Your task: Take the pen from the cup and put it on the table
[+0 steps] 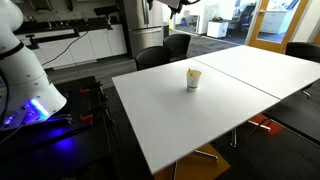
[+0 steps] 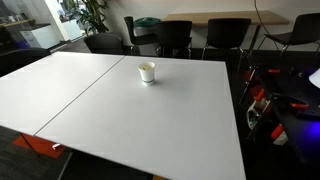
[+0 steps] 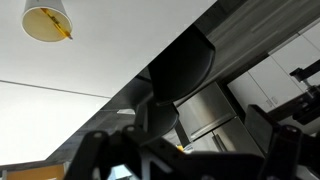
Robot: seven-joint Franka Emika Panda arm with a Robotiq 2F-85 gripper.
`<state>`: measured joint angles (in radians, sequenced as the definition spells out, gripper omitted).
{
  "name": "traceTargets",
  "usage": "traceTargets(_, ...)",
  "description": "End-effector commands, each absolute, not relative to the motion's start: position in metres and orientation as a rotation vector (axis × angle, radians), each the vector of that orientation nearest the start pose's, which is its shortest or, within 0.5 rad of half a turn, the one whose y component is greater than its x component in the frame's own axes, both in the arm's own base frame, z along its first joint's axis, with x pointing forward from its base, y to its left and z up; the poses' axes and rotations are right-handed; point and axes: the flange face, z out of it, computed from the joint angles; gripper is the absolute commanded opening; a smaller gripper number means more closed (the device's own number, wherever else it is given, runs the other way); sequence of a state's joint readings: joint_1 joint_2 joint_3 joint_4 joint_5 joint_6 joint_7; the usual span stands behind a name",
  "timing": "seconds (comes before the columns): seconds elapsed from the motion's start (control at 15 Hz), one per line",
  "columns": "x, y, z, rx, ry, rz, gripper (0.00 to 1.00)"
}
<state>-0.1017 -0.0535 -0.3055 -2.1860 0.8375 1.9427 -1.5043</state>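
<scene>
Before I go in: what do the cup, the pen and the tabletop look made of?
Cup: looks like thin white paper, matte, tan inside; plastic not ruled out. Pen: thin yellowish stick, plastic or wood, too small to tell. Tabletop: smooth white surface like laminate, with a slight sheen and a thin edge.

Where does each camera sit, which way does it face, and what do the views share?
An exterior view: beside a table corner, looking across at the cup; white robot arm at left.
An exterior view: at a different corner, facing the cup and dark chairs; arm not clearly seen.
Wrist view: high up, looking down on the cup; open end effector at the bottom.
Shared: all show the cup on the table.
</scene>
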Motion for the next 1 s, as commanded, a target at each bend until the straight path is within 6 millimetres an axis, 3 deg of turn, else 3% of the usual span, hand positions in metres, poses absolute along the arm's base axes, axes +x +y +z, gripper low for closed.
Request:
traceTargets(0.0, 0.508, -0.160, 0.393, -2.304, -0.882, -0.765, 1.00)
traceTargets(0.4, 0.530, -0.163, 0.351, -2.245, -1.027, -0.839, 1.00)
traceTargets(0.93, 0.559, -0.180, 0.312, -2.120, -1.117, -0.759, 1.00)
